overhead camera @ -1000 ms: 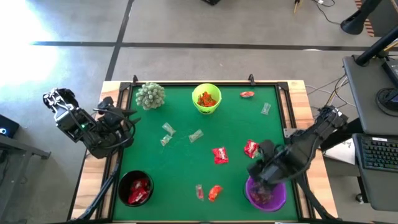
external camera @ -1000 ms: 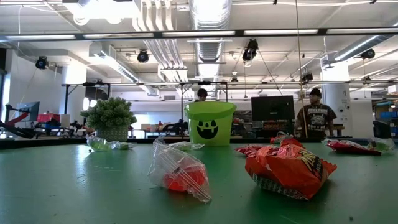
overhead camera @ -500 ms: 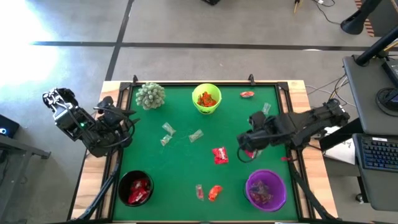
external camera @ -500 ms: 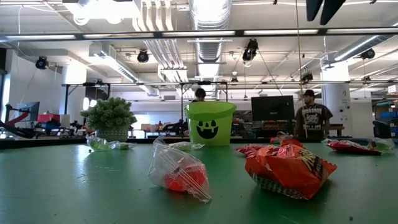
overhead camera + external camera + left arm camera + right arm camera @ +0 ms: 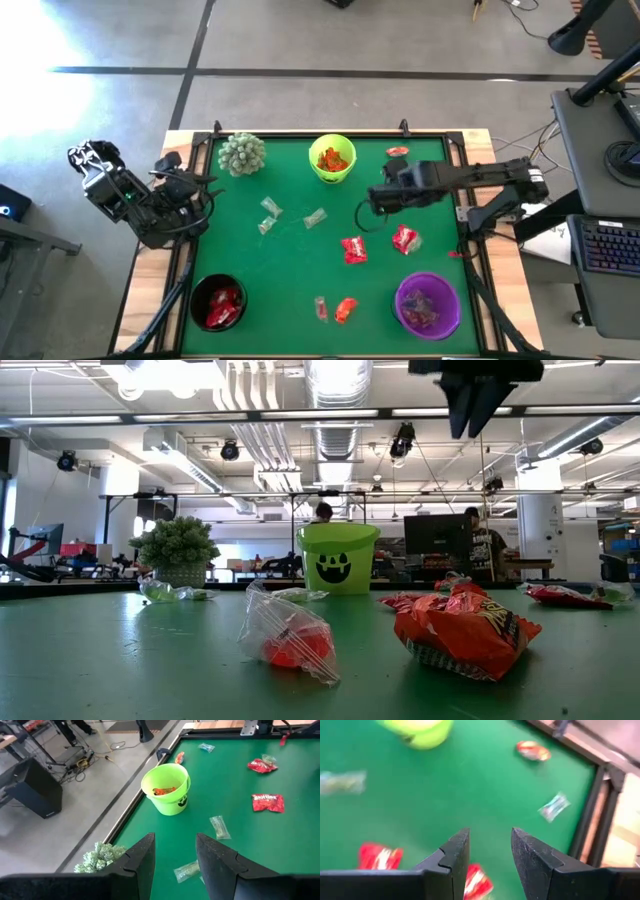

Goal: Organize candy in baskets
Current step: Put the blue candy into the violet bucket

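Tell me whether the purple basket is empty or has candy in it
Not empty: the high view shows the purple basket upright with a few wrapped candies inside it.

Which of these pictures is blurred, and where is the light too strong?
Right wrist view: smeared, the lime green basket and the candy have soft edges, while the right gripper stays sharp. High view: strong glare whitens the floor at the picture's left. Low view: ceiling lamps are overexposed, and the nearest clear-wrapped sweet is slightly soft. Left wrist view: sharp, evenly lit.
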Controlling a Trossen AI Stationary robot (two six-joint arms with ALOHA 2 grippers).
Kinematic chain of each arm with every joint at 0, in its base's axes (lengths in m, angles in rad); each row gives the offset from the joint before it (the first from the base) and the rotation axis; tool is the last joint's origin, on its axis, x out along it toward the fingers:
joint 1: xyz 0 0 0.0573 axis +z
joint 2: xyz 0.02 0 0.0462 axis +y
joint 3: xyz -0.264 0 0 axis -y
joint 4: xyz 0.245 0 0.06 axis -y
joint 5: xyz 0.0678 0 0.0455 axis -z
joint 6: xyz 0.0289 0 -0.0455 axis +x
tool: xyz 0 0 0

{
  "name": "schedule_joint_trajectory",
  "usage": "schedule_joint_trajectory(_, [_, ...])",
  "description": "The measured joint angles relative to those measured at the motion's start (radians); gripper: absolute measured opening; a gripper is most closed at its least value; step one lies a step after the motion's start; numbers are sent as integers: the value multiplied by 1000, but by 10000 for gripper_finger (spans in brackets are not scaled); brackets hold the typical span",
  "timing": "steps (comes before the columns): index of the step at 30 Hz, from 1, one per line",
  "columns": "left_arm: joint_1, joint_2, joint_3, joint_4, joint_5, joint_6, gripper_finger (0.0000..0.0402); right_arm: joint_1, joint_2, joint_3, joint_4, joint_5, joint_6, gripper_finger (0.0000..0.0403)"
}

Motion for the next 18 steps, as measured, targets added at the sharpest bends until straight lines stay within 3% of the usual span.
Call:
schedule_joint_trajectory(10, [0,-46,0,0,100,-10,125,-203,-3,-20,-4,-1,-46,137])
schedule_joint_trajectory(18, [0,-58,0,0,133,-16,125,-417,-49,-191,3,-82,-67,137])
